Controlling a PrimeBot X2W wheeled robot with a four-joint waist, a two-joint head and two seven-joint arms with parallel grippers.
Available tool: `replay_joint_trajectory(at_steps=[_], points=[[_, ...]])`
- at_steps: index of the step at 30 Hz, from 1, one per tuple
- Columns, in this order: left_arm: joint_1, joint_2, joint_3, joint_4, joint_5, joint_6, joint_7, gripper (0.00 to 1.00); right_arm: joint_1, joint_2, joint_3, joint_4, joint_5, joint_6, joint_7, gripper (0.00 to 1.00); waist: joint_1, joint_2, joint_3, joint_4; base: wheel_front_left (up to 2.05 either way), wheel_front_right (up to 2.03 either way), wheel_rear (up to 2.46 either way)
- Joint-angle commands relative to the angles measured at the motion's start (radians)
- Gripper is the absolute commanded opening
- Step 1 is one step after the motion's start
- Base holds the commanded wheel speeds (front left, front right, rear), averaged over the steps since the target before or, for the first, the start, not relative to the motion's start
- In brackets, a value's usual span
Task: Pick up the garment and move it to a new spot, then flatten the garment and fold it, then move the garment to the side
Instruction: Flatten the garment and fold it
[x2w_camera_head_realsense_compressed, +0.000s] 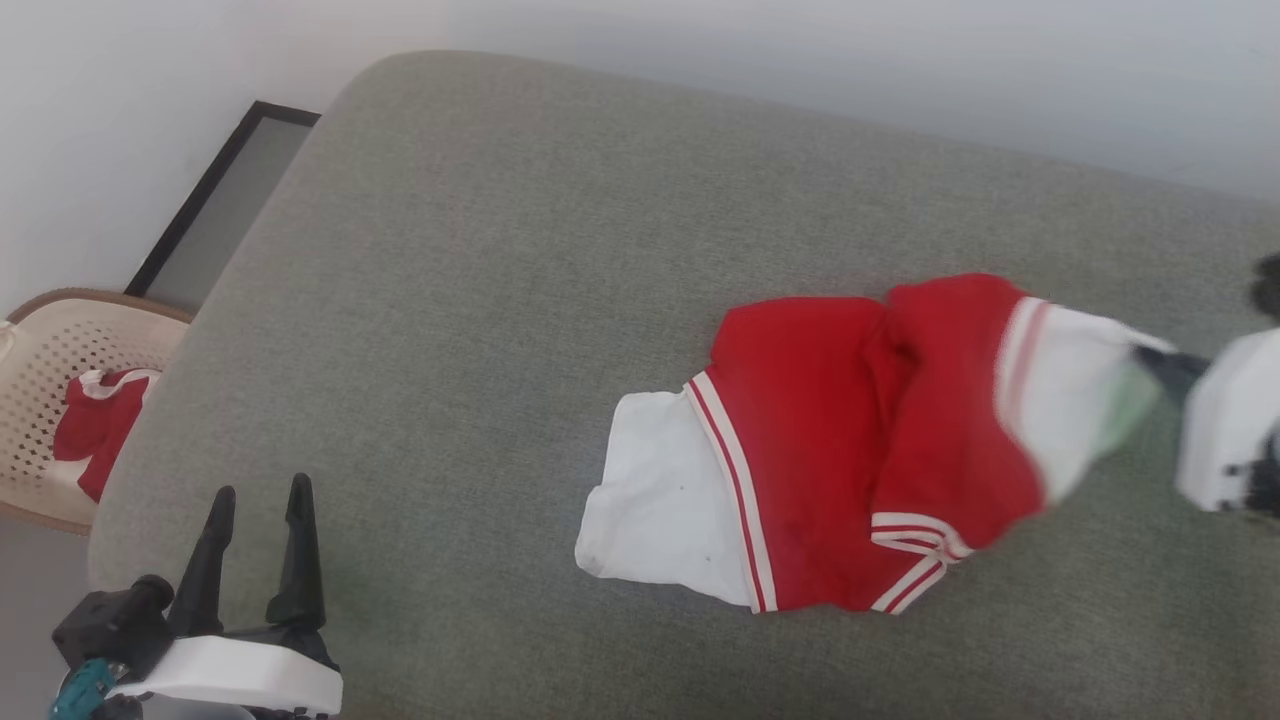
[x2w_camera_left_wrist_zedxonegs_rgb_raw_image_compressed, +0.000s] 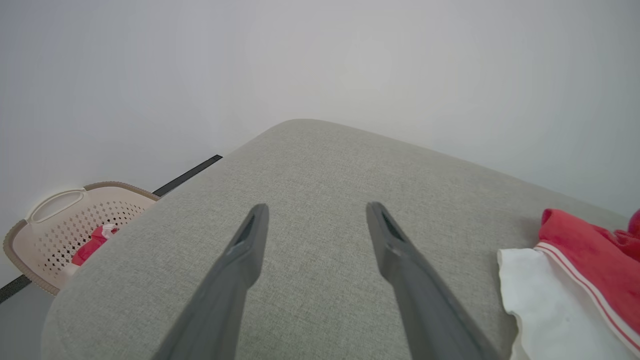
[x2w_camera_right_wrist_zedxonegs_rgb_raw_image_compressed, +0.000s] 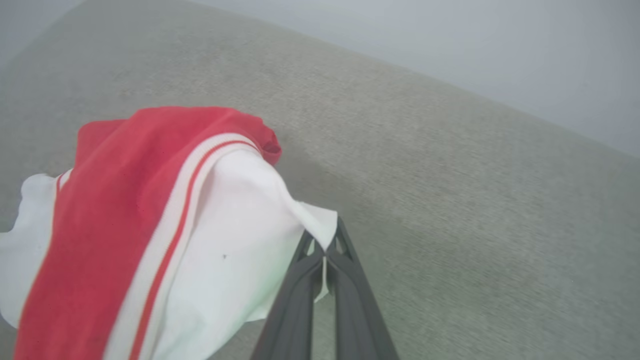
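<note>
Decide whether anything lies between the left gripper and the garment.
Nothing visible does: just bare grey surface lies between the open left gripper and the garment. The right gripper is shut on the garment's far white panel.

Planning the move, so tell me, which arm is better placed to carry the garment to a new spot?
Right. The right gripper is shut on a white corner of the garment; the left gripper hangs open over bare cushion, apart from it.

Open cushion (x2w_camera_head_realsense_compressed: 450, 300) L of garment (x2w_camera_head_realsense_compressed: 820, 430); basket (x2w_camera_head_realsense_compressed: 45, 390) past edge.
</note>
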Motion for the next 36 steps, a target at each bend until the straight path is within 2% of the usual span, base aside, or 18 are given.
replay_joint_trajectory(at_steps=[1,9,13,14,18,20,21,28,36], points=[[-0.011,-0.001,0.004,-0.002,0.017,-0.003,-0.004,1.0,0.021,-0.016,-0.04,-0.009,-0.012,0.0,0.012,0.0,0.0,0.0,0.0,-0.006,0.0,0.0,0.0],[-0.017,0.007,0.006,0.003,0.02,-0.009,-0.004,1.0,0.13,-0.047,-0.265,0.023,-0.064,0.0,0.077,0.0,0.0,0.0,-0.003,-0.023,0.0,0.0,0.0],[-0.019,0.014,0.003,0.006,0.022,-0.011,-0.004,1.0,0.171,-0.02,-0.311,0.053,-0.079,0.0,0.087,0.0,0.0,0.0,-0.005,-0.03,0.0,0.0,0.0],[-0.021,0.017,-0.002,0.01,0.018,-0.011,-0.005,1.0,0.182,0.003,-0.325,0.081,-0.079,0.0,0.079,0.0,0.0,0.0,-0.005,-0.037,0.0,0.0,0.0],[-0.03,0.032,-0.022,0.02,0.004,-0.012,-0.005,1.0,0.162,0.032,-0.324,0.151,-0.094,0.0,0.048,0.0,0.0,0.0,-0.004,-0.048,0.0,0.0,0.0],[-0.039,0.048,-0.037,0.027,-0.002,-0.01,-0.005,1.0,0.145,0.039,-0.308,0.183,-0.096,0.0,0.035,0.82,0.0,0.0,-0.007,-0.057,0.0,0.0,0.0],[-0.045,0.055,-0.049,0.03,-0.007,-0.01,-0.003,1.0,0.135,0.044,-0.304,0.197,-0.096,0.0,0.024,1.0,0.0,0.0,-0.009,-0.061,0.0,0.0,0.0],[-0.09,0.126,-0.137,0.015,-0.081,-0.011,0.096,1.0,0.077,0.047,-0.255,0.206,-0.091,0.0,-0.025,1.0,0.0,0.0,-0.03,-0.112,0.0,0.0,0.0],[-0.132,0.197,-0.22,-0.06,-0.19,-0.011,0.319,1.0,0.034,0.079,-0.249,0.114,-0.111,0.0,-0.131,1.0,0.0,0.0,-0.037,-0.193,0.0,0.0,0.0]])
